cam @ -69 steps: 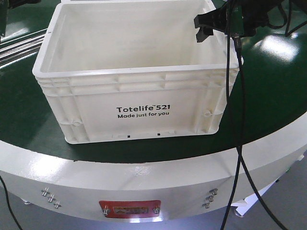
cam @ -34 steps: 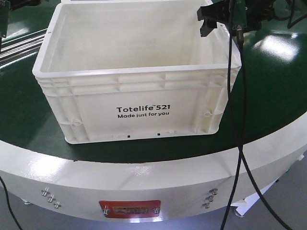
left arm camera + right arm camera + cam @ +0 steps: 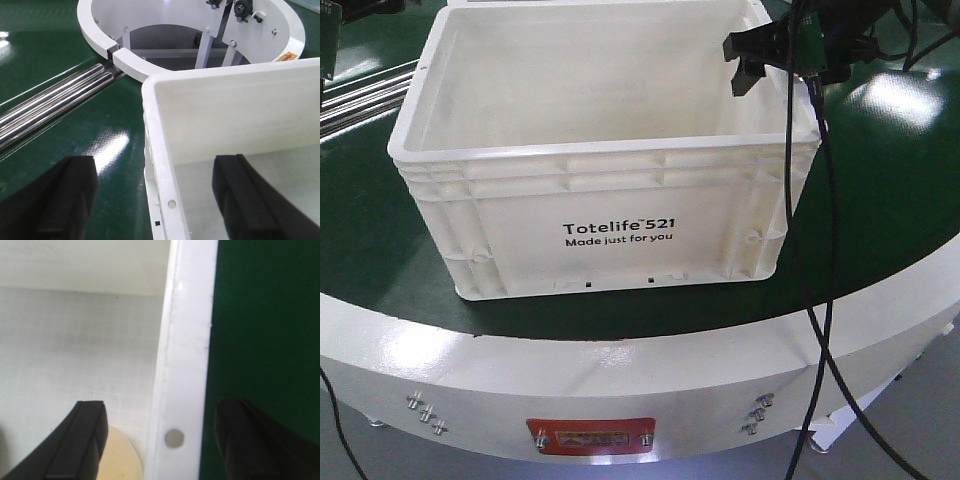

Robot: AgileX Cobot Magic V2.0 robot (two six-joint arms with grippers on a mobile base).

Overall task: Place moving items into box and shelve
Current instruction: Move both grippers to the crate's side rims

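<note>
On the green table stands the white box, its print toward the front camera. At a corner, the left gripper hovers clear of the rim, jaws wide and holding nothing. The right gripper straddles the right rim, somewhat less wide. A beige rounded patch shows inside the box; what it is cannot be told.

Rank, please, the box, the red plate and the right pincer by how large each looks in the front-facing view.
1. box: clearly largest.
2. red plate and right pincer: roughly alike. The pincer sits farther from the camera, so I would not rank these two.
</note>
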